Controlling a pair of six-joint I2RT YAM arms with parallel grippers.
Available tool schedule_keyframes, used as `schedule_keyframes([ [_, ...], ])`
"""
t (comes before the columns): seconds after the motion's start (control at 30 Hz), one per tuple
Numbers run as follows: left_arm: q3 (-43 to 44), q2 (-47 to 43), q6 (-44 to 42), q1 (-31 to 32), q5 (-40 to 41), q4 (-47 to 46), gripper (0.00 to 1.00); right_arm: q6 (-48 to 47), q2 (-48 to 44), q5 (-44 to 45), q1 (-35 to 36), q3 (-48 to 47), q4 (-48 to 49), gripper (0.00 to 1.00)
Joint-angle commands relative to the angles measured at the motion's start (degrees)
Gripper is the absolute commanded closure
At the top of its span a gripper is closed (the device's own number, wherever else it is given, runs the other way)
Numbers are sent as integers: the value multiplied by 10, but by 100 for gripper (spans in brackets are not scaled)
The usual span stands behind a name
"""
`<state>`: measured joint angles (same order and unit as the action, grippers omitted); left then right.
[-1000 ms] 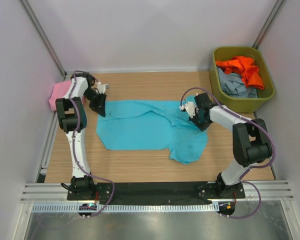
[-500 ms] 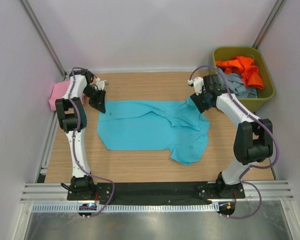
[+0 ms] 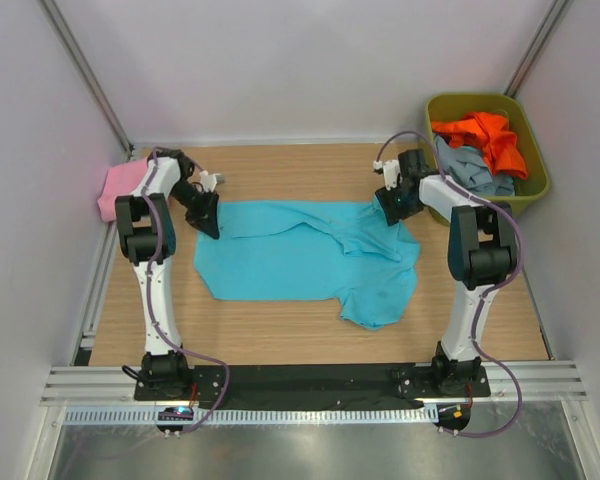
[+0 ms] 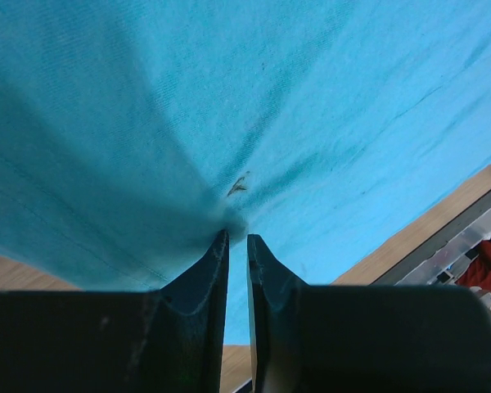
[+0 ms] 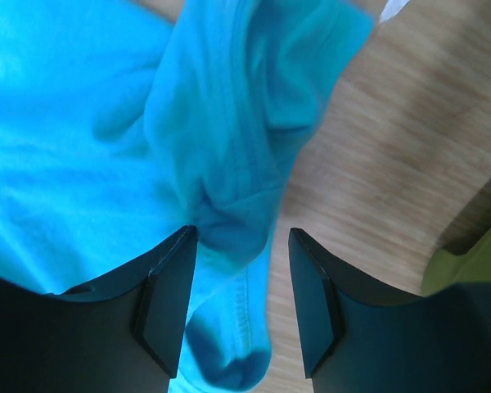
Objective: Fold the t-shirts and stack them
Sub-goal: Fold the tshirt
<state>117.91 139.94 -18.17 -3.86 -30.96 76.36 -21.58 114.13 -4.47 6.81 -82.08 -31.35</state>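
The large turquoise t-shirt (image 3: pixel 290 255) lies spread on the wooden table, rumpled at its right side. My left gripper (image 3: pixel 208 214) is at its far-left corner, jaws nearly together and holding nothing, their tips (image 4: pixel 237 236) just over the flat cloth. At the shirt's far-right corner my right gripper (image 3: pixel 390 206) stands open, with a folded hem of the turquoise cloth (image 5: pixel 229 164) lying loose between its fingers (image 5: pixel 241 237). A pink t-shirt (image 3: pixel 118 186) sits at the table's left edge. An orange t-shirt (image 3: pixel 486 136) and a grey-blue one (image 3: pixel 472 172) lie in the bin.
The olive-green plastic bin (image 3: pixel 532 190) stands at the back right, close beside my right arm; its corner shows in the right wrist view (image 5: pixel 475 266). White walls close the table on three sides. Bare wood (image 3: pixel 280 325) lies in front of the shirt.
My right gripper carried the shirt's right corner toward the back right, then opened and let it go. My left gripper shifted slightly, empty, over the cloth.
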Motion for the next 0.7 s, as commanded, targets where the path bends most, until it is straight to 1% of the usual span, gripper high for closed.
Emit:
schedule_keyframes([
  [0.0,0,-42,7,1,-24,23,85,15,4,-11,-4,-62,24,45],
  [0.27,12,-34,14,8,-31,20,85,31,39,-16,-7,-141,23,45],
  [0.47,18,-26,21,11,-36,20,85,45,77,-50,-7,-188,13,45],
  [0.57,11,-23,18,17,-31,22,85,48,87,-70,-6,-205,-5,45],
  [0.67,-6,-25,13,21,-17,22,85,56,76,-56,-5,-193,-8,46],
])
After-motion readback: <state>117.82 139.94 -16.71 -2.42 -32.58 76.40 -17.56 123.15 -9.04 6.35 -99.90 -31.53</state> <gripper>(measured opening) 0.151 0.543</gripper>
